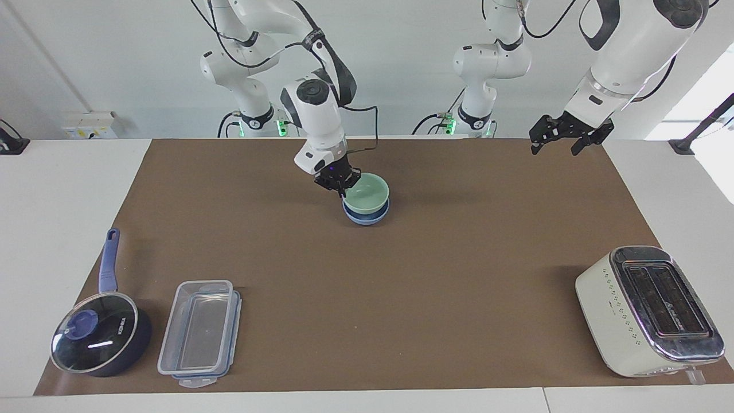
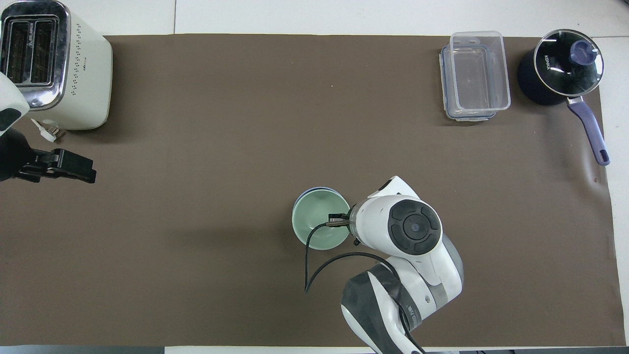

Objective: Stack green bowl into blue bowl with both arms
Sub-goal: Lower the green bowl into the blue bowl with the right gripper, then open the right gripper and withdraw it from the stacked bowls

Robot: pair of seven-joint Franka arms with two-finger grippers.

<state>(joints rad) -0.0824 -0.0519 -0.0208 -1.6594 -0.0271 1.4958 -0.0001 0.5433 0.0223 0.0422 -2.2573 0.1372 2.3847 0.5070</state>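
Note:
The pale green bowl [image 1: 370,190] sits nested in the light blue bowl [image 1: 367,217] on the brown mat, toward the robots' end of the middle of the table. Below the green bowl, only the blue bowl's wall shows. From above, just a thin arc of the blue bowl [image 2: 319,189] shows at the edge of the green bowl [image 2: 317,221]. My right gripper [image 1: 342,186] is shut on the green bowl's rim, on the side toward the right arm's end. My left gripper [image 1: 554,149] hangs open and holds nothing, raised over the middle of the mat's edge at the left arm's end [image 2: 73,167].
A cream toaster [image 1: 648,310] stands at the left arm's end, far from the robots. A clear lidded container [image 1: 200,330] and a dark blue saucepan [image 1: 100,338] with a glass lid lie at the right arm's end, also far from the robots.

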